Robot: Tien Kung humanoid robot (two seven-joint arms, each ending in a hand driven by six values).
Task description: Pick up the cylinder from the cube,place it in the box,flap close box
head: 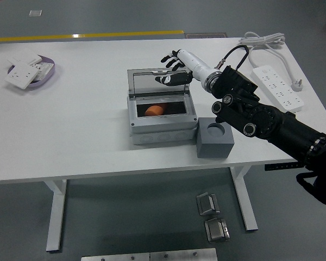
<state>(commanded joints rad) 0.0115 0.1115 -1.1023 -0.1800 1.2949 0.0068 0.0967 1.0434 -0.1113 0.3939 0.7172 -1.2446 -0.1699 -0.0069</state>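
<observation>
Orange cylinder (pixel 154 110) lying inside the open grey box (pixel 162 128) mid-table, below and nearer than the right hand (pixel 174 69). Fingers spread, empty, behind the raised lid (pixel 158 83). Grey cube (pixel 214 138) beside box.

On my feed the white rectangular table (pixel 70 125) carries a purple round tray (pixel 48 69) at ten o'clock, stacked with white square wall sockets (pixel 23 74). At two o'clock I see a white multi-socket power strip (pixel 278 88), its white coiled cable (pixel 263 39) looped just beyond. On the grey floor at six o'clock lie two small grey metal brackets (pixel 212 216). A yellow floor line (pixel 87 35) crosses at twelve o'clock.
</observation>
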